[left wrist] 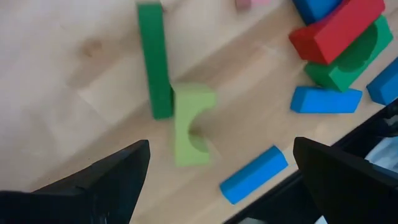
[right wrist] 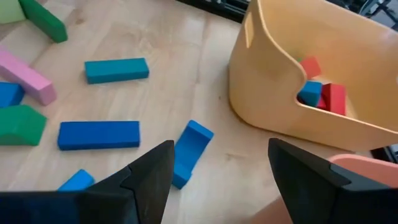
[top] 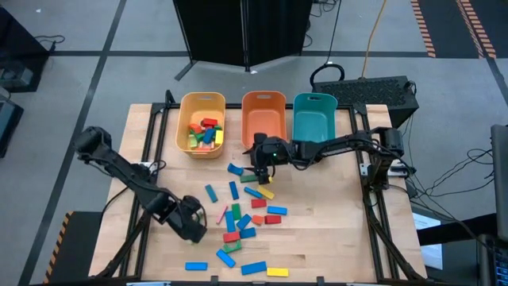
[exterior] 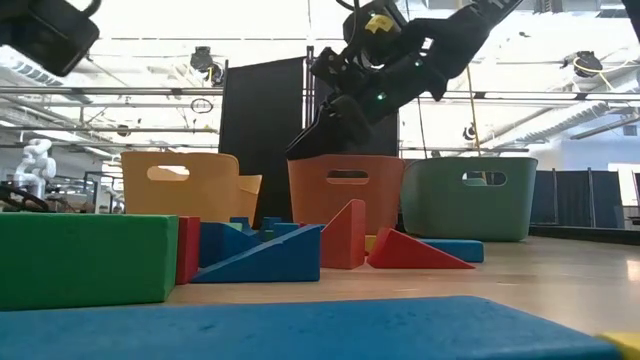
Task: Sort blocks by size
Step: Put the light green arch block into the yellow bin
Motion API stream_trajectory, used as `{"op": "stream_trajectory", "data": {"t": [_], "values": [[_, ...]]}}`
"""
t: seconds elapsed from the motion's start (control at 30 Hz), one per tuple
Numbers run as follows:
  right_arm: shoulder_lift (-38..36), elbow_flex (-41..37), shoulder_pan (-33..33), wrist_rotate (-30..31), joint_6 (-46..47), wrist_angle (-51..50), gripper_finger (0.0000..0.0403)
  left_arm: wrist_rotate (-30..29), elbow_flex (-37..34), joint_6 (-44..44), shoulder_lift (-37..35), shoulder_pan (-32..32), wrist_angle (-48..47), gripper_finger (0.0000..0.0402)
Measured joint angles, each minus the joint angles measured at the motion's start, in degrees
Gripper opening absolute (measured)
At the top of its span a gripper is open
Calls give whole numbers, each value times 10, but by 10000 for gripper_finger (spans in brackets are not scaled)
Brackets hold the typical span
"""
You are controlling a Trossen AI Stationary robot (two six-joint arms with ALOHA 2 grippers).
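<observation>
Many wooden blocks [top: 246,218] lie loose on the table's middle and near part. My left gripper [top: 194,226] hovers open at their left edge, pointing steeply down. Its wrist view shows a light green arch [left wrist: 190,124], a dark green bar [left wrist: 154,59] and a blue bar [left wrist: 254,174] lying flat below its open fingers [left wrist: 221,155]. My right gripper [top: 260,165] hangs open above the table just in front of the orange bin [top: 264,119]. Below it lies a blue block [right wrist: 190,152], untouched. The yellow bin [top: 202,123] holds several blocks [right wrist: 320,93].
Three bins stand in a row at the far edge: yellow, orange, and teal [top: 315,117]. A red bar [left wrist: 336,28] lies on a green arch [left wrist: 348,59] near the left gripper. Bare wood lies left of the blocks [top: 151,143].
</observation>
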Motion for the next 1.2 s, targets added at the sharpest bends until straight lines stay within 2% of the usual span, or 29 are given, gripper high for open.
{"op": "stream_trajectory", "data": {"t": [0.37, 0.6, 0.83, 0.97, 1.2], "values": [[0, 0, -7, -1, -12, 50, 247, -14, 0, -84, 89, -42, 44, 396], [0, 0, 2, -1, 4, 36, 247, -4, 0, -101, 126, -52, 40, 396], [0, 0, 30, -1, 14, 18, 247, -38, 0, -100, 141, -51, 14, 390], [0, 0, 48, -1, 11, 18, 247, -41, 0, -98, 145, -51, 7, 355], [0, 0, 57, 5, -4, 35, 247, -43, 1, -98, 145, -51, 17, 251]]}}
